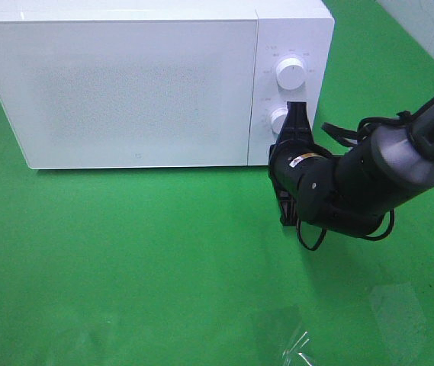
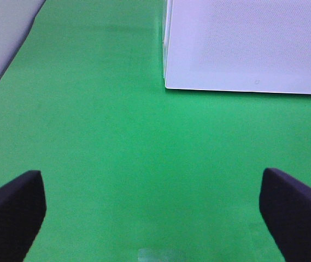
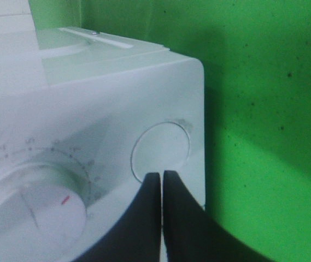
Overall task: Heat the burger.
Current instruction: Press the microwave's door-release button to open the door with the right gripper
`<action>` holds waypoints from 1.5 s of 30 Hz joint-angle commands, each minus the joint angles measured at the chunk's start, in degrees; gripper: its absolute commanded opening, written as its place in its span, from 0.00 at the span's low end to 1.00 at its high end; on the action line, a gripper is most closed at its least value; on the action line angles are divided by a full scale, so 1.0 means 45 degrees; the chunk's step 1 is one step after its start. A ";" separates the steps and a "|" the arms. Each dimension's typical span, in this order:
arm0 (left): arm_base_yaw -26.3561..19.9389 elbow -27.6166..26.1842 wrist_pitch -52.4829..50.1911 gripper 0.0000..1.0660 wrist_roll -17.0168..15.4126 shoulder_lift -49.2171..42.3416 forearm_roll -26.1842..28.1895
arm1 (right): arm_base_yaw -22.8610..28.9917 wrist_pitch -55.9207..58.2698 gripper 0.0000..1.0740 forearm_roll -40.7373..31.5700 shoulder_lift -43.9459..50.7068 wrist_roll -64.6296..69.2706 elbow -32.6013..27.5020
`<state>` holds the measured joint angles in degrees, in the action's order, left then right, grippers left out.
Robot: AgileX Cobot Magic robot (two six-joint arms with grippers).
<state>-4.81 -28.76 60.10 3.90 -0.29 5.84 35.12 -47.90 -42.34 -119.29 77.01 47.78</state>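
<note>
Right gripper (jaws together) at microwave button.

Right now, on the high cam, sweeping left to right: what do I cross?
Microwave door → upper dial → right arm. The lower dial sits directly below the upper one, so it's left unranked.

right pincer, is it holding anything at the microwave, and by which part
Nothing is held. The right pincer is shut on itself, empty, its tips at the control panel of the microwave.
</note>
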 commanded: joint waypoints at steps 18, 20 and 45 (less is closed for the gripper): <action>-0.0025 0.0038 -0.0102 0.93 -0.0025 -0.0255 0.0051 | -0.0675 0.0726 0.00 0.0267 -0.0509 -0.0166 0.0764; -0.0025 0.0038 -0.0102 0.93 -0.0025 -0.0255 0.0051 | -0.0675 0.0598 0.00 0.0255 -0.0573 -0.0089 0.0815; -0.0025 0.0038 -0.0102 0.93 -0.0025 -0.0255 0.0038 | -0.0675 -0.1923 0.00 0.0306 -0.0917 -0.0127 0.2063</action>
<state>-4.81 -28.76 60.10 3.90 -0.29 5.84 32.83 -46.75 -43.43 -123.82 76.43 54.14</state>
